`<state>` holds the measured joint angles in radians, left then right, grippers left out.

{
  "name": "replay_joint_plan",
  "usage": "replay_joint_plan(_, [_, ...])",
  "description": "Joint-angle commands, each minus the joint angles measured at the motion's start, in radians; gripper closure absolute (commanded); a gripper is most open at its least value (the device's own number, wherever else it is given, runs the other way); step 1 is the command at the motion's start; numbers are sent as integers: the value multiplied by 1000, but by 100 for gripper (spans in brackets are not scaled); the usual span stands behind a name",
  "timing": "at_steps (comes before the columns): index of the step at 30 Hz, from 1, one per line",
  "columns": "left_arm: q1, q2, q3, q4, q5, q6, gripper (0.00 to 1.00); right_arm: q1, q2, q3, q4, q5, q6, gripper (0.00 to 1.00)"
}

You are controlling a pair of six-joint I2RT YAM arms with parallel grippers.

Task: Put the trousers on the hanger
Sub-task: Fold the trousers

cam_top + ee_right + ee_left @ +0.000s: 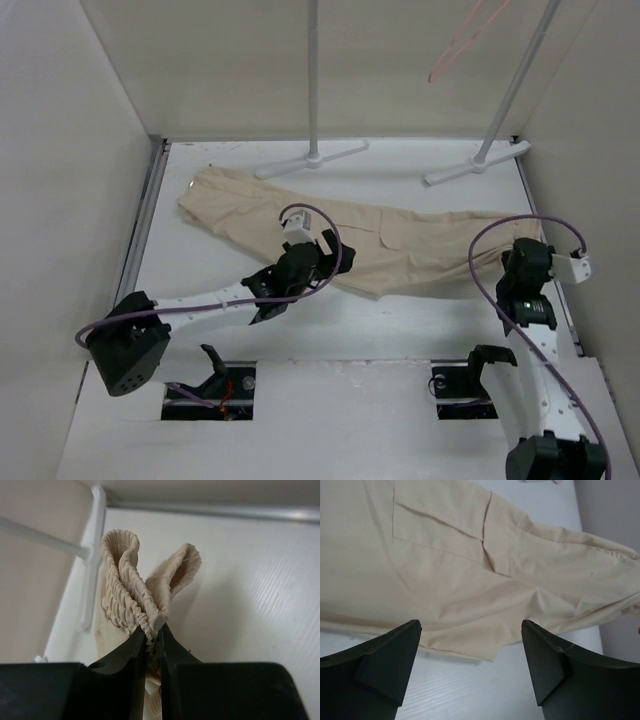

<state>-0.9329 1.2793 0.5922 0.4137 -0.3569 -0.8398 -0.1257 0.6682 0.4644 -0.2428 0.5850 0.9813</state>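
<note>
Trousers (400,250) lie flat and slantwise across the counter (400,330), one end near the left wall, the other at the right edge. At the back stands the rack (313,80), with the hanger (455,45) hanging high on it, well apart from the cloth. The step in hand looks like the pick-up. The right fingers (152,639) are clenched on the gathered end of the trousers. The left fingers (316,254) hover released over the middle, near the pocket (440,525). Next, the left should probably grasp the cloth, then both lift toward the hanger.

Black claws (471,630) (153,631), white arms (545,385), purple cables (472,262)
</note>
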Motion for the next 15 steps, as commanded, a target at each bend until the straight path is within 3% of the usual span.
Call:
replay_joint_plan(1, [-42,-6,95,7,44,-1,20,-54,-117,92,-62,84,-163,89])
replay_joint_plan(9, [-45,-87,155,-101,53,-8,22,-144,-245,296,-112,30,-306,89])
replay_joint_plan(15, [133,-374,75,-318,44,-1,22,-122,-203,492,-133,-11,-421,89])
